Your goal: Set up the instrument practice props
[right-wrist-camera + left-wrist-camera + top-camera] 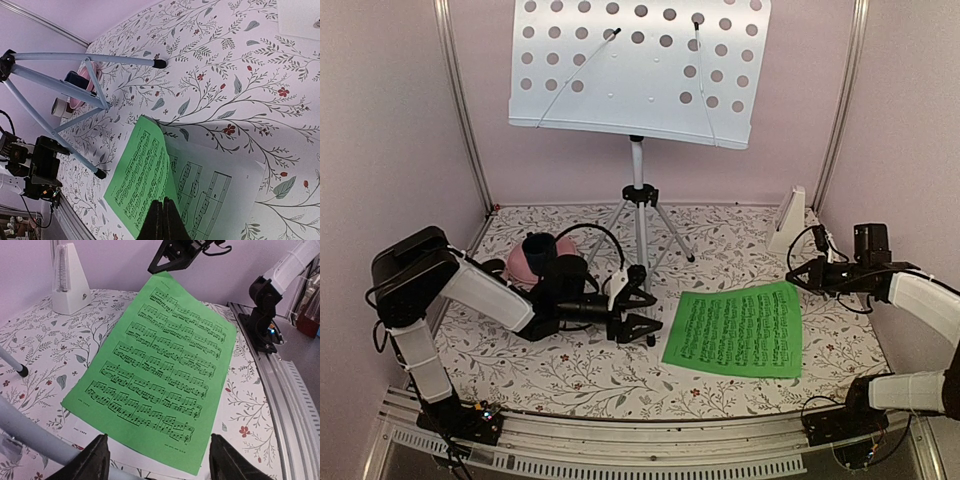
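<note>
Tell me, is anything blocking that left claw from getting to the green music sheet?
Mostly no. The open left gripper faces the green sheet directly. Only the music stand's leg crosses low beside one finger. The right gripper appears to pinch the sheet's far corner.

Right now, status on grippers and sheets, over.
Left gripper open at green sheet edge. Right gripper shut on its far corner, white sheet beneath. Music stand desk bare; its leg crowds left gripper.
</note>
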Robot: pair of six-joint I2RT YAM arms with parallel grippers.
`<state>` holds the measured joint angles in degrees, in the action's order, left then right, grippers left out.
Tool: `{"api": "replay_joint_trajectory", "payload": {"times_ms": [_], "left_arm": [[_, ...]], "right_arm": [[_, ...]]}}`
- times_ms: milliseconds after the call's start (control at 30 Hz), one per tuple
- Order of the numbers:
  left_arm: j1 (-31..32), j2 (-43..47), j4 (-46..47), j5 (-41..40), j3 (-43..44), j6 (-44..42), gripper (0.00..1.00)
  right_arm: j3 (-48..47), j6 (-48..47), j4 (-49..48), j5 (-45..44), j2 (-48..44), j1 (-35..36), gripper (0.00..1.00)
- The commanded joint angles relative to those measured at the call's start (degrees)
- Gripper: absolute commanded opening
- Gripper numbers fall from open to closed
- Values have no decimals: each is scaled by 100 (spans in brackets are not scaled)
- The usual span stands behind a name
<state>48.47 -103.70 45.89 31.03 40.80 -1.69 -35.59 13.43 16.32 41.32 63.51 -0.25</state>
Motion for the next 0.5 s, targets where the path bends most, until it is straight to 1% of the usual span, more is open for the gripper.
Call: {"api": "replay_joint_trajectory", "payload": {"times_ms": [0,467], "left_arm": [[18,-221,388,-70,115,39,69],[15,-223,571,-158,41,6,69]], "right_arm": [[-141,-21,1,263,-307,51,0],[-310,-1,49,297,-617,105,0]]}}
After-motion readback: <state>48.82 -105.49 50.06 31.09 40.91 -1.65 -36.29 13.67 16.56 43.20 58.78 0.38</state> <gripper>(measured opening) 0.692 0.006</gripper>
